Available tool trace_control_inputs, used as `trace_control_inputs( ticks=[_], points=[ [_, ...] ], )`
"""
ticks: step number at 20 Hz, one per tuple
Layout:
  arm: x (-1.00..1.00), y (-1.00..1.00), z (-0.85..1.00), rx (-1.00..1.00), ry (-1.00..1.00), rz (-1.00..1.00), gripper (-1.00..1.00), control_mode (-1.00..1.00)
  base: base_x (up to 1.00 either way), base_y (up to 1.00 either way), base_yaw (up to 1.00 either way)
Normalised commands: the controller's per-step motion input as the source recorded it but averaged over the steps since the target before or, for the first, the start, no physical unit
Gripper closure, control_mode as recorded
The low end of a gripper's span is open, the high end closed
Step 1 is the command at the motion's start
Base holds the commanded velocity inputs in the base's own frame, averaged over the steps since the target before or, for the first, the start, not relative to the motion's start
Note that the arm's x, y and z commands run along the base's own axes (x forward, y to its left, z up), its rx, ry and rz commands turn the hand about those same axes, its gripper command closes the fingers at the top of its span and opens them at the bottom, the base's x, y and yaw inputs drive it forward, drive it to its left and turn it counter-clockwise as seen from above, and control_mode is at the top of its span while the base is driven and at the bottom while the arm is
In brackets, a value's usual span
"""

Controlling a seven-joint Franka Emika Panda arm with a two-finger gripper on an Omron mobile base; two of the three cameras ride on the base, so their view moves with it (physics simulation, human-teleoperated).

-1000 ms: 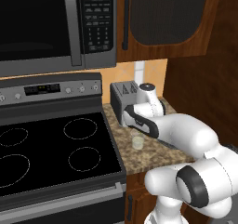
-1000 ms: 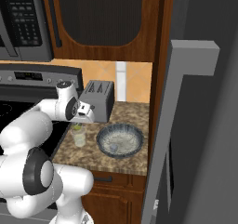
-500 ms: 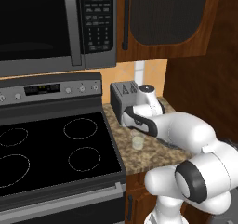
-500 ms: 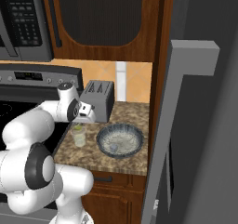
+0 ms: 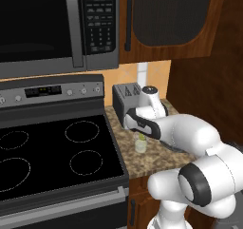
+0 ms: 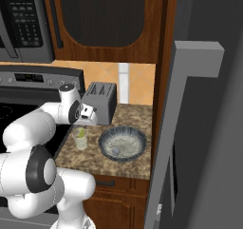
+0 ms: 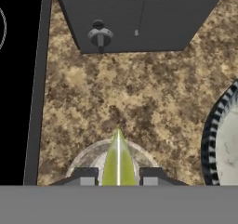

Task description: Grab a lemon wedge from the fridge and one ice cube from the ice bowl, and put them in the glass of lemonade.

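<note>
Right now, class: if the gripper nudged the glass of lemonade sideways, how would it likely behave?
The glass of lemonade is small and narrow, so it would probably slide or tip easily. Its liquid could slosh out. The gripper has let go of the lemon wedge in the glass's mouth.

Glossy white rounded arm (image 5: 190,133), dark joints, 2 dark fingertips (image 7: 86,175)

Lemon wedge (image 7: 118,161) yellow-green, upright in mouth of glass of lemonade (image 6: 80,138); ice bowl (image 6: 122,143) beside.

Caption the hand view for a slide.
Gripper has released the lemon wedge into the glass of lemonade.
</note>
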Motion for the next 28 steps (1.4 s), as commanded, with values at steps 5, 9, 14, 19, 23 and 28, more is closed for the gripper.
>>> trace_control_inputs(
  ticks=[5,9,14,19,23,28],
  points=[
    [0.0,0.0,0.0,0.0,0.0,0.0,-1.0,-1.0,0.0,0.0,0.0],
    [-0.01,0.01,0.02,0.0,0.0,0.0,-1.0,-1.0,0.0,0.0,0.0],
    [-0.31,0.0,0.01,0.0,0.0,0.0,-1.0,-1.0,0.0,0.0,0.0],
    [-0.76,-0.09,0.07,0.11,-0.04,0.0,-1.0,-1.0,0.0,0.0,0.0],
    [-0.56,-0.51,0.3,0.08,-0.02,-0.01,-1.0,-1.0,0.0,0.0,0.0],
    [-0.86,-0.49,1.0,0.0,0.03,0.0,-1.0,-1.0,0.0,0.0,0.0]
  ],
)
